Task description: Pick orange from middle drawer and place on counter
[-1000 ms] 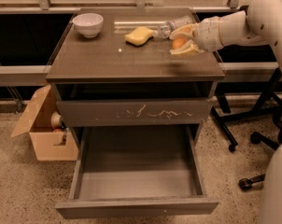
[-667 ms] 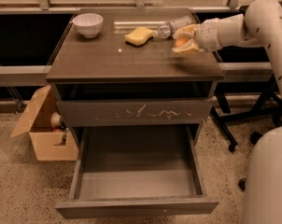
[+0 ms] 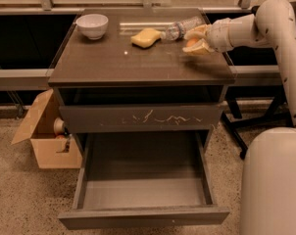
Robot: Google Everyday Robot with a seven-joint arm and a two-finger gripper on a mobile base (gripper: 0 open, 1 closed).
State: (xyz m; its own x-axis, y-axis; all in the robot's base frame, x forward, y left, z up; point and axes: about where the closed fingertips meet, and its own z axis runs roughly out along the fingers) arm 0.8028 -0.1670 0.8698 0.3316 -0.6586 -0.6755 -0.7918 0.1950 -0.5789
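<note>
The orange [image 3: 190,43] sits between the fingers of my gripper [image 3: 195,41], which is opening. The gripper is just above the right side of the counter [image 3: 113,60], near its right edge. I cannot tell whether the orange touches the surface. The middle drawer [image 3: 143,218] is pulled wide open below, and its smooth grey inside holds nothing. My arm reaches in from the upper right.
A white bowl [image 3: 92,25], a yellow sponge [image 3: 145,37] and a lying plastic bottle [image 3: 180,29] are on the counter's back part. The scratched drawer front [image 3: 138,117] is above the open drawer. A cardboard box [image 3: 42,138] stands on the floor at left. My base [image 3: 273,180] is at lower right.
The gripper with the orange has stayed over the counter's right side and shifted only slightly. My base fills more of the lower right.
</note>
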